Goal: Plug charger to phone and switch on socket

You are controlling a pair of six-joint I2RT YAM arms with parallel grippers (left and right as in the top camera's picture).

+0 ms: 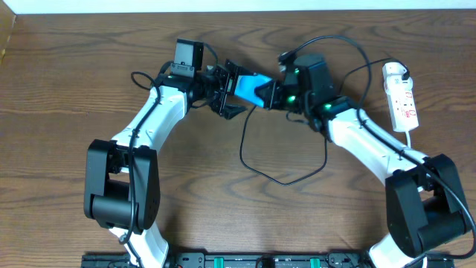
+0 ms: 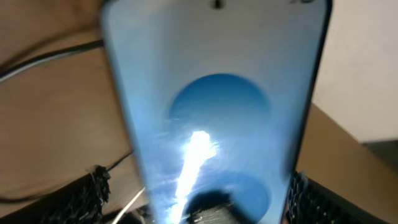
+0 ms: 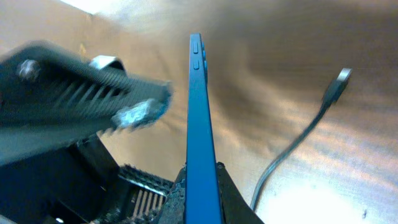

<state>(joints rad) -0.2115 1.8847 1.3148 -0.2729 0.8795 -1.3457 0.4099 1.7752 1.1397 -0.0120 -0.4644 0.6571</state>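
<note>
The left gripper (image 1: 227, 89) stands wide, its fingers spread either side of the phone's left end without clearly pinching it; in the left wrist view the lit screen fills the gap between the ribbed pads (image 2: 87, 196), with daylight on one side; the phone (image 1: 253, 87) is up off the table (image 1: 74, 59), between the two grippers at the far middle; the right gripper (image 1: 277, 94) is clamped on its right end, and its own camera sees the phone edge-on, rising straight out of the closed pads; the charger (image 1: 282, 181) lies in a slack loop on the wood nearer in, and its plug tip (image 3: 336, 83) rests free on the table, right of the phone in the right wrist view; the socket (image 1: 402, 100) sits at the far right, well apart and untouched; which end carries the port I cannot tell; judged from this, the left grip should close and hold firm and level while the right lets go, backs off straight, takes the cable just behind the tip, and squares it to the port before pushing
</note>
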